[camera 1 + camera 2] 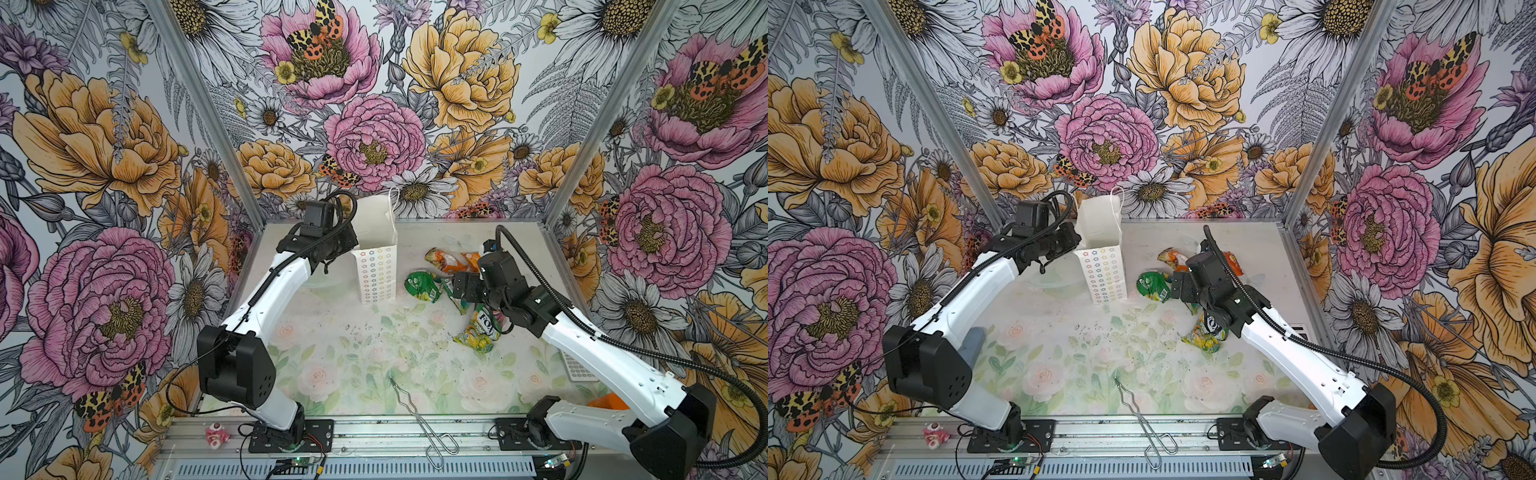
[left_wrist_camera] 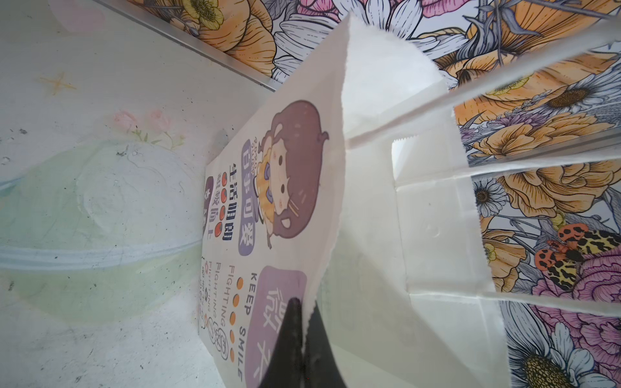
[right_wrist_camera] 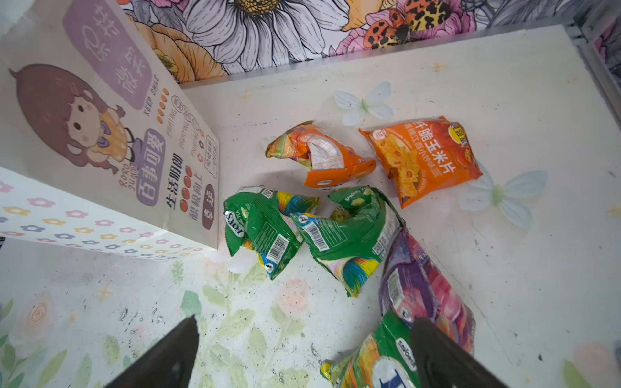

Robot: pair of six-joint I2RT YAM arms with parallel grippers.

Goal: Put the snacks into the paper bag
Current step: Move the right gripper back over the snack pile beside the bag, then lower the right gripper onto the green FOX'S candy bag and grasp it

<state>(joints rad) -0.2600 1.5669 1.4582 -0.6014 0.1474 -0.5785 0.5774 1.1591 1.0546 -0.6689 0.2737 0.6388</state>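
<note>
Right wrist view looks down past the right gripper [image 3: 304, 319], whose dark jaws stand wide apart with nothing between them, onto the snacks scattered on the pale, flower-printed worktop [image 3: 504, 84]. Just beside one jaw lie a yellow-green packet [image 3: 379, 356] and a purple packet [image 3: 416, 289]. The purple one's long axis runs away from the gripper toward a first green packet [image 3: 262, 231] and a second green packet [image 3: 349, 235]. Beyond those lie a crumpled orange packet [image 3: 322, 158] and a flat orange packet [image 3: 426, 158]. The paper bag [image 1: 376, 270] stands upright just beside the first green packet, at the cluster's left in both top views. The left gripper [image 2: 304, 309] is clamped on the bag's top edge, apparently steadying the mouth (no packet shows in the part of the interior that is visible). The right arm is clearly the nearer to the snacks. Any pick likely starts almost directly beneath it, closing across a packet's short side, then carries leftward over the bag's rim.
</note>
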